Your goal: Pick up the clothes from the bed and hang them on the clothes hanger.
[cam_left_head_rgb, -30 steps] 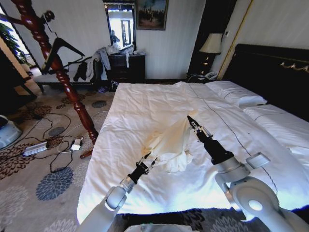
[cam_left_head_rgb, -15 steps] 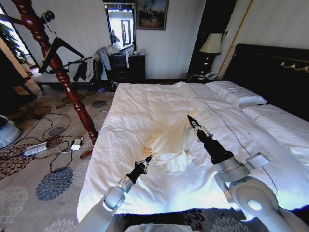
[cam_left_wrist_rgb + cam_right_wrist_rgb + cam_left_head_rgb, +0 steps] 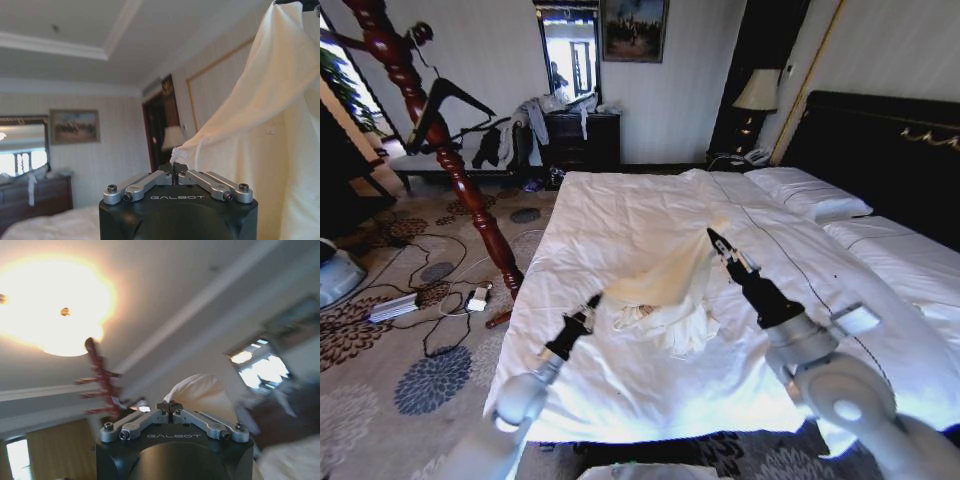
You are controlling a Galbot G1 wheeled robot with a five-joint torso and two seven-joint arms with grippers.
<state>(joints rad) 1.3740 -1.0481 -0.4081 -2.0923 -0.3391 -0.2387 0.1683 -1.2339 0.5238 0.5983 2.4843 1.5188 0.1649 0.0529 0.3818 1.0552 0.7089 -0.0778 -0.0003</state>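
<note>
Hotel bedroom: wide bed (image 3: 650, 215), lamp (image 3: 757, 92).

Wide bed (image 3: 620, 215) with white duvet, tall near-black headboard (image 3: 890, 150) along its right side. Two white pillows (image 3: 810, 193) lie against headboard. Thin dark stitched line runs across duvet. Cream pale-yellow long-sleeved shirt (image 3: 670, 290) of thin soft fabric sits mid-bed, lower folds crumpled on duvet, upper part lifted clear into peak. Duvet smooth toward far edge, wrinkled around shirt.
</note>
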